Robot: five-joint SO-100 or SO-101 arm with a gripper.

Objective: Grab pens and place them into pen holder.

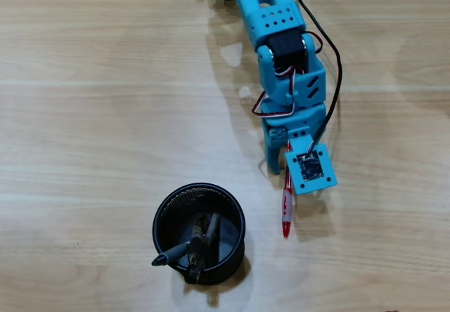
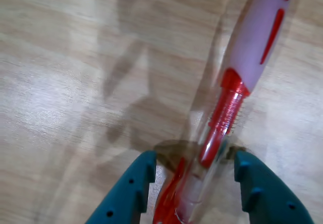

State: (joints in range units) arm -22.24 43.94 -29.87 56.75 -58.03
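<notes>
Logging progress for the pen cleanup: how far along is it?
Dark pens already stand in the pen holder. The gripper straddles the red pen, jaws not yet closed on it. Left: grasp it and drop it in.

The pen (image 2: 222, 118) lies on the table (image 2: 65, 82) between the two fingers (image 2: 133, 188), touching neither; the cup (image 1: 232, 217) stands apart.

— What's the bench (image 1: 91, 115) made of?
— Pale wood grain with a smooth, slightly glossy finish.
— And the red pen (image 2: 227, 108)?
— Clear, shiny plastic with a frosted matt grip.
— The cup (image 1: 200, 233)?
— Black wire mesh. The end effector (image 2: 194, 171) looks like matt teal plastic.
</notes>
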